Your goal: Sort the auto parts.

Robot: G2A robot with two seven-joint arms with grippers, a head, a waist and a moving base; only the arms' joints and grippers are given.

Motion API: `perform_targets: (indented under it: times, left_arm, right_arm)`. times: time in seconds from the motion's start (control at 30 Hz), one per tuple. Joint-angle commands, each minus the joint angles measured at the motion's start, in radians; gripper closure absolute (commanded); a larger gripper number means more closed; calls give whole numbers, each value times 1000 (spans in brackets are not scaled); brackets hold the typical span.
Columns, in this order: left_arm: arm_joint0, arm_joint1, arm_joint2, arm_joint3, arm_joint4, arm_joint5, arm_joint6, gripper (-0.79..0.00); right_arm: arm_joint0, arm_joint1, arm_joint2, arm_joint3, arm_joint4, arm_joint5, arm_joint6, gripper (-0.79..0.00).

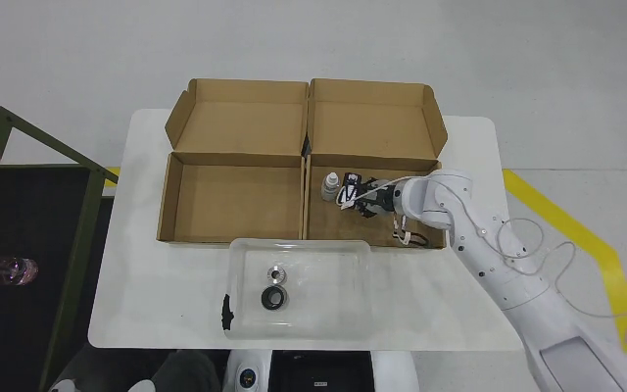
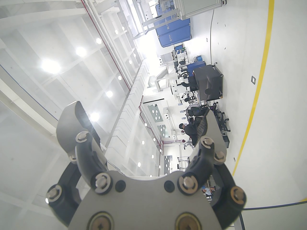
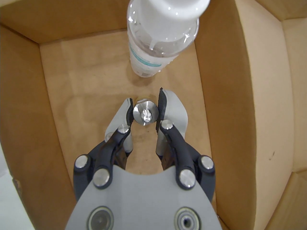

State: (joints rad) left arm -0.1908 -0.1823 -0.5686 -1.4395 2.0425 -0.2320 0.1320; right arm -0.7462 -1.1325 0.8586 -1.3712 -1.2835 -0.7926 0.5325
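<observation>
My right gripper (image 3: 145, 111) is inside the right cardboard box (image 1: 421, 174), shut on a round silver metal part (image 3: 145, 115) held well above the box floor. A clear bottle with a white cap (image 3: 163, 28) stands upright close beyond the part; from above the bottle (image 1: 332, 183) is at the box's left side, with the right gripper (image 1: 353, 196) beside it. In the clear plastic tray (image 1: 353, 294) at the table's front lie a silver metal part (image 1: 277, 273) and a black ring (image 1: 273, 297). My left gripper (image 2: 141, 125) points up at the hall ceiling, open and empty.
The left cardboard box (image 1: 235, 201) adjoins the right one, both with lids folded back. The walls of the right box (image 3: 239, 101) close in around my right gripper. White table (image 1: 157, 294) surface lies bare left of the tray.
</observation>
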Motion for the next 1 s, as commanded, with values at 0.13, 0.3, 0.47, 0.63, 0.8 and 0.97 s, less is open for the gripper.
perform_targets:
  times: [0.13,0.3,0.47,0.63,0.8,0.97]
  left_arm:
    - [0,0,0,0,0,0,0,-785]
    - [0,0,0,0,0,0,0,-785]
    - [0,0,0,0,0,0,0,-785]
    - [0,0,0,0,0,0,0,-785]
    - [0,0,0,0,0,0,0,-785]
    - [0,0,0,0,0,0,0,-785]
  right_arm:
    - [-5,3,15,-15,-2,-1,-11,-379]
    - [-41,19,66,-73,-6,-9,-24,-388]
    - [-114,46,138,-185,-36,-33,-34,-416]
    - [-203,71,210,-301,-45,-52,-55,-468]
    - [-293,88,264,-417,-26,-83,-98,-468]
    - [-362,101,293,-536,-42,-107,-124,-477]
